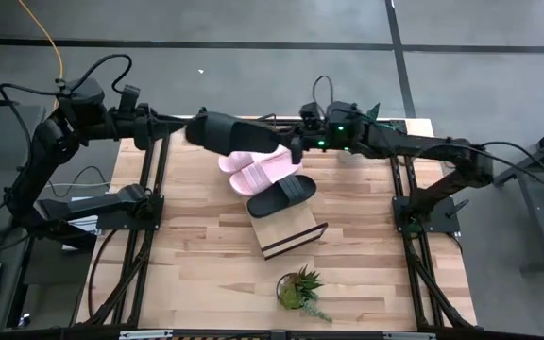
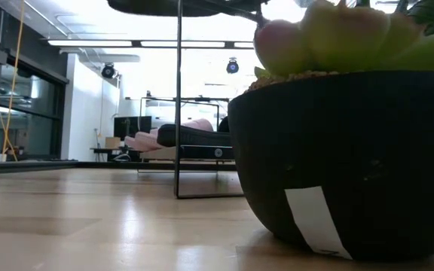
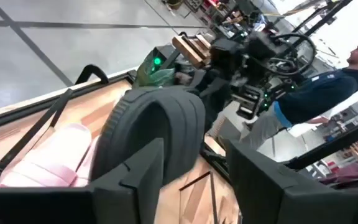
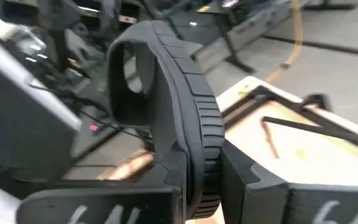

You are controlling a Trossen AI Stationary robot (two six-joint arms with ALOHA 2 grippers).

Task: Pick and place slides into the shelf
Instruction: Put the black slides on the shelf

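High view shows the left gripper (image 1: 195, 129) reaching in from the left over the far part of the tabletop (image 1: 196, 246), its jaws opening at one end of a black slide (image 1: 239, 134) that hangs in the air above the shelf. The same black slide is gripped at its other end by the right gripper (image 1: 296, 144), which comes in from the right, so only the right arm holds it now. The right wrist view looks along that slide (image 4: 185, 112) standing on its edge, its ribbed sole pinched between the right gripper's own fingers (image 4: 253, 180). The left wrist view shows the wide black strap (image 3: 157, 134) just past the left fingers (image 3: 272, 180), with a pale pink slide (image 3: 48, 158) lower down and a person (image 3: 316, 93) in a dark top standing beyond the tabletop.

Below the lifted slide, two pink slides (image 1: 253, 168) lie side by side on the upper part of the slanted shelf (image 1: 291, 231), and a second black slide (image 1: 281, 195) lies just beside them, lower on the board. Bare light wood shows on the near end of the shelf.

Nearer the front edge a small potted plant (image 1: 300, 289) stands apart from the shelf. In the low view its dark pot (image 2: 345, 158) fills the right side, with the shelved slides small behind it.
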